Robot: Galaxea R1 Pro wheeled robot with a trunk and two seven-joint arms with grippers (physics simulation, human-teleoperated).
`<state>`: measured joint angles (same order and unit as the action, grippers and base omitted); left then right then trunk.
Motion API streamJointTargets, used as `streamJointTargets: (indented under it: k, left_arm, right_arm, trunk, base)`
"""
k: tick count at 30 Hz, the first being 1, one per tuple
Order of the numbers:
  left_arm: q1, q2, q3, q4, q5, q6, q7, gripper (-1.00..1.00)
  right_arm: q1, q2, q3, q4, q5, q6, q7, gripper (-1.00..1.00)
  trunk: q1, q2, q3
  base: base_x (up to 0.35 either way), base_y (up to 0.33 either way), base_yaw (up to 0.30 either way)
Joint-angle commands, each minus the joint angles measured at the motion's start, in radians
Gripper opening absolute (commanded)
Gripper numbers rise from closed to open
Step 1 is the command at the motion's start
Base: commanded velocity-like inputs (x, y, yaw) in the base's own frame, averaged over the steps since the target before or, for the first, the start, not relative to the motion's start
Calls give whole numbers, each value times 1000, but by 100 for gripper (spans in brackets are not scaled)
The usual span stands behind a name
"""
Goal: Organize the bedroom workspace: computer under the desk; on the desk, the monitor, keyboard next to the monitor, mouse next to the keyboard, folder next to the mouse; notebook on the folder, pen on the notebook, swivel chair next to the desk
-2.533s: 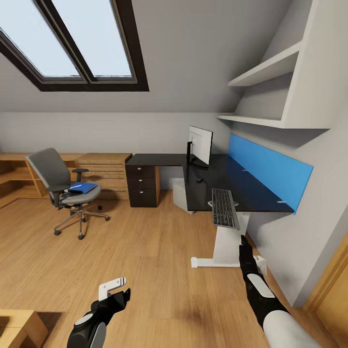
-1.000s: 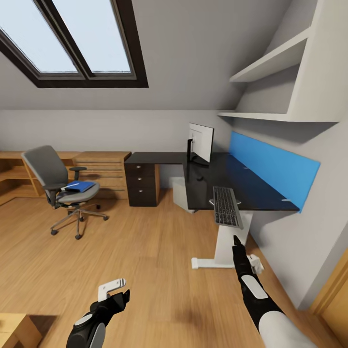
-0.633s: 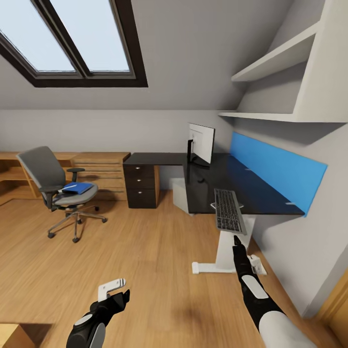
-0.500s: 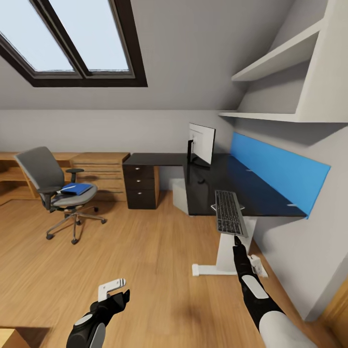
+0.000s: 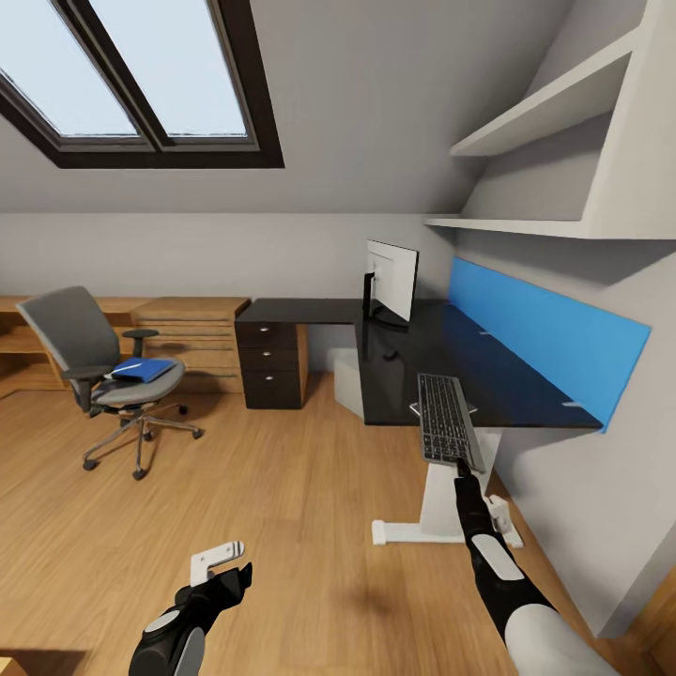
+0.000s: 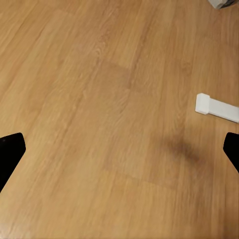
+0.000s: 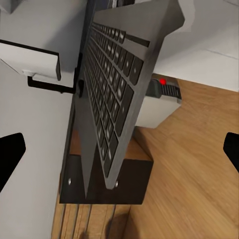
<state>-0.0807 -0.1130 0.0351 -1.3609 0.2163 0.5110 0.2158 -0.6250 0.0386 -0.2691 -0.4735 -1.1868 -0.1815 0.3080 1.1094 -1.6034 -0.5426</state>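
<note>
The robot stood on the wooden floor (image 5: 282, 488) of the attic bedroom, facing the black desk (image 5: 469, 361) that ran along the right-hand wall under a blue panel (image 5: 545, 329). The monitor (image 5: 390, 279) stood upright near the desk's far end, and a small dark mouse (image 5: 387, 355) lay on the desktop in front of it. The keyboard (image 5: 445, 430) was at the desk's near edge, overhanging it toward the robot, with its near end between the open fingers of the right gripper (image 5: 463, 472), touching neither. In the right wrist view the keyboard (image 7: 112, 94) appeared tilted steeply and close to the camera, its key rows clearly visible; the gripper's fingertips (image 7: 10, 154) showed far apart at the frame's edges (so the jaws were spread wide and clamped on nothing).

The left gripper (image 5: 221, 556) hung low over bare floor, well apart from everything on the task list. Its dark fingertips (image 6: 11, 152) sat at opposite edges of the left wrist view, spread wide, with only floorboards and the white foot of the desk's leg (image 6: 216, 108) between them.

Across the room to the left, the grey swivel chair (image 5: 99, 376) stood well apart from the desk, in front of light wooden furniture (image 5: 188, 329). On its seat lay the blue folder (image 5: 143, 369) with a thin pale object on top, too small to identify. A dark drawer unit (image 5: 272, 366) stood beneath the desk's left wing, and a pale box (image 5: 349, 377) sat on the floor under the desk beside it. White shelves (image 5: 545, 150) were mounted above the desk, and a skylight (image 5: 141, 75) was set in the sloped ceiling.
</note>
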Motion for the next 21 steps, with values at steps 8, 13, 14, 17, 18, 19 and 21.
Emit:
streamJointTargets:
  k: [8,13,14,17,18,19,21]
  left_arm:
    - [-1,0,0,-1,11,3,7,100]
    - [-1,0,0,-1,11,4,7,100]
    - [-1,0,0,-1,11,4,7,100]
    - [-1,0,1,-1,11,4,7,100]
    - [-1,0,1,-1,11,4,7,100]
    - [-1,0,1,-1,11,4,7,100]
    - [-1,0,1,-1,11,4,7,100]
  right_arm:
    - [-1,0,-59,1,-12,2,3,100]
    - [-1,1,-109,1,-11,4,-1,100]
    - [-1,1,-116,1,-11,4,-2,100]
    - [-1,1,-122,1,-11,5,-2,100]
    - [-1,1,-123,1,-11,5,-2,100]
    - [-1,1,-125,1,-11,5,-3,100]
    - [-1,1,-126,1,-11,5,-3,100]
  trunk:
    - [0,-1,-1]
    - [0,-1,-1]
    - [0,-1,-1]
    - [0,-1,-1]
    - [0,-1,-1]
    - [0,-1,-1]
    - [0,-1,-1]
  base:
    - [143,-5,0]
    - [124,-4,0]
    - [46,-2,0]
    - [30,-1,0]
    - [19,-1,0]
    - [12,0,0]
    - [9,0,0]
